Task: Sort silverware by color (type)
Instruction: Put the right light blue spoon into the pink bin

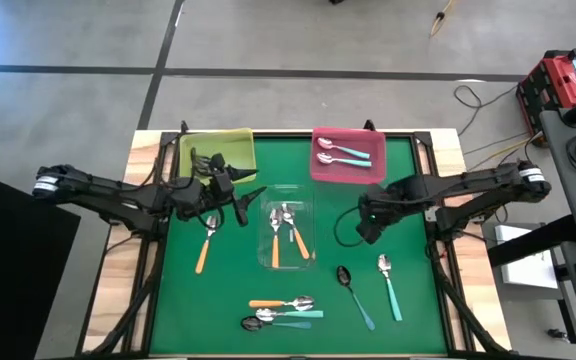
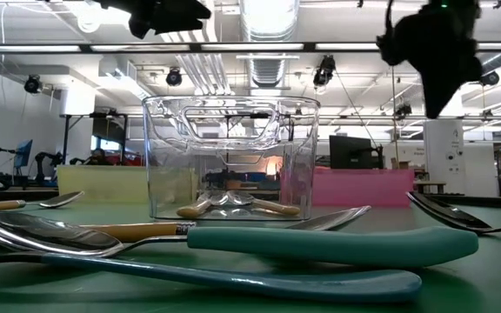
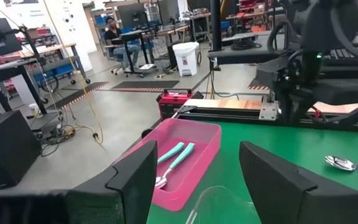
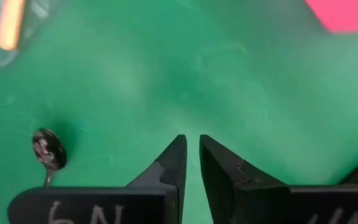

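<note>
Right gripper (image 1: 368, 228): nearly clenched, nothing between its fingertips, hanging above bare green mat between the clear tray and the loose teal spoons. In its wrist view only a thin gap shows between the tips, with a dark spoon bowl (image 4: 48, 149) off to one side.

Left gripper (image 1: 245, 203): about half open, empty, raised just beside the clear tray's near corner; waiting.

Step in hand, as I judge it: fetching the next teal spoon. To do it well the right gripper should spread its fingers first, come down square across the slim handle, not the bowl, and lift clear before carrying.

Pink tray (image 1: 321, 170): two teal-handled spoons (image 1: 343, 152), side by side.

Clear tray (image 1: 266, 262): orange-handled spoons (image 1: 288, 235), two.

Yellow tray (image 1: 240, 143): contents partly hidden by the left arm; cannot tell.

Loose on the mat: silver teal spoon (image 1: 389, 283); dark-bowled blue spoon (image 1: 354, 294); orange spoon (image 1: 206, 243) under the left arm; a front cluster (image 1: 281, 312) of orange and teal spoons.
</note>
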